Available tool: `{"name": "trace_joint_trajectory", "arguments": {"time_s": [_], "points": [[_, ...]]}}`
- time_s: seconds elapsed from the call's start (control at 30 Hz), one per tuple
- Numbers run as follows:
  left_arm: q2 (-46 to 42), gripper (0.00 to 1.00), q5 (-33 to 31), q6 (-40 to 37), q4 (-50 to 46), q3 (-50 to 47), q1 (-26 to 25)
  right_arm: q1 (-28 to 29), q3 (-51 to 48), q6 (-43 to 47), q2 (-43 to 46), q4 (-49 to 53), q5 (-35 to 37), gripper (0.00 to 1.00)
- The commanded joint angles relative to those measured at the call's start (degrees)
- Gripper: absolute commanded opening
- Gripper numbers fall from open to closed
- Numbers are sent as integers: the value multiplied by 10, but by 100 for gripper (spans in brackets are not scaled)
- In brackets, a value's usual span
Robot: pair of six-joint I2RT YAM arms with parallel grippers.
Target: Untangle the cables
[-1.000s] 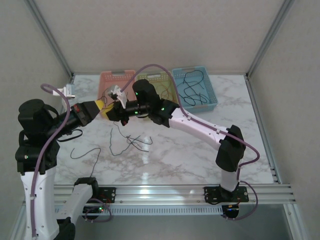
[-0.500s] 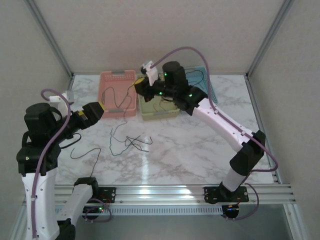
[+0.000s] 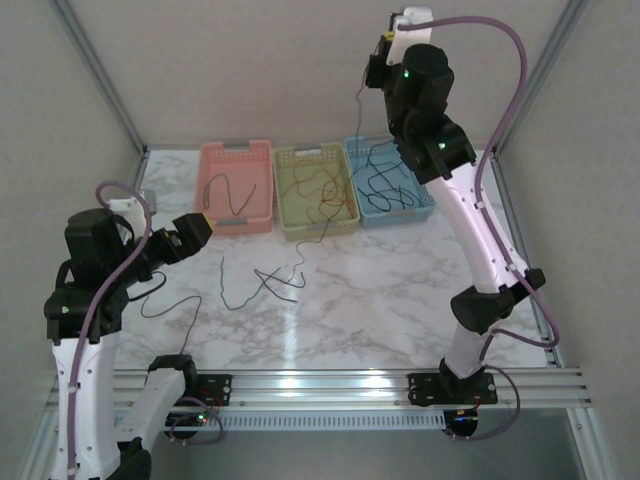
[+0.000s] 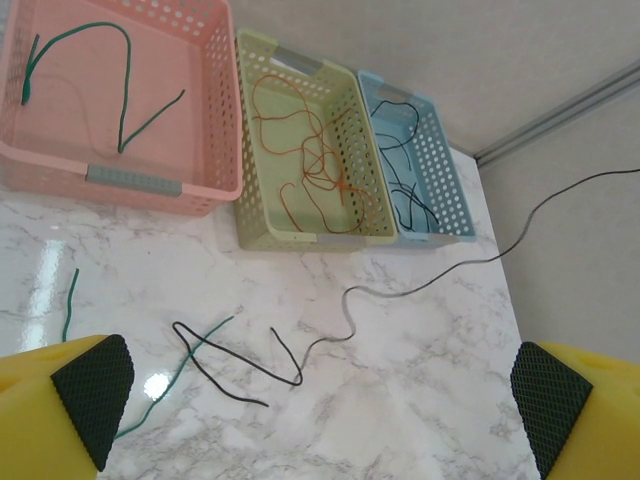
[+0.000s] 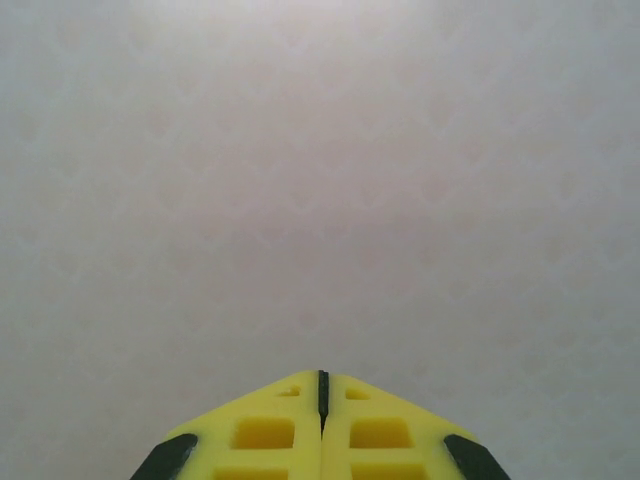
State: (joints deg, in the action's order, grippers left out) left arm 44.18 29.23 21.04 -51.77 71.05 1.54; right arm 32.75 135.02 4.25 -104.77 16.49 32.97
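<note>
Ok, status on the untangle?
Left gripper open, low over table. Right gripper shut on black cable, raised high. Its tail reaches the other black cable on the table.

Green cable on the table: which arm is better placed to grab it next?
Left. The left tool is open and low near the green cable; the right tool is raised high, shut on a black cable.
</note>
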Motion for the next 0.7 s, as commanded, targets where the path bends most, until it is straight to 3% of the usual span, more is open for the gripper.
{"name": "trace_joint_trajectory", "arguments": {"time_s": [0.0,0.1,0.17,0.27,0.37,0.67], "points": [[-7,100,-8,-15,-17,-9,-4,-19,85,42,-72,11,94,0],[-8,100,-5,-16,-17,-13,-5,-25,197,96,-148,8,115,0],[-9,100,-4,-14,-15,-18,-4,-40,149,70,-139,-27,97,0],[-8,100,-3,-15,-13,-23,-4,-58,178,30,-166,11,71,0],[-6,100,1,-14,-12,-28,-4,-61,175,22,-179,-15,16,0],[-8,100,0,-14,-3,-59,-4,-62,188,50,-201,-207,-25,0]]}}
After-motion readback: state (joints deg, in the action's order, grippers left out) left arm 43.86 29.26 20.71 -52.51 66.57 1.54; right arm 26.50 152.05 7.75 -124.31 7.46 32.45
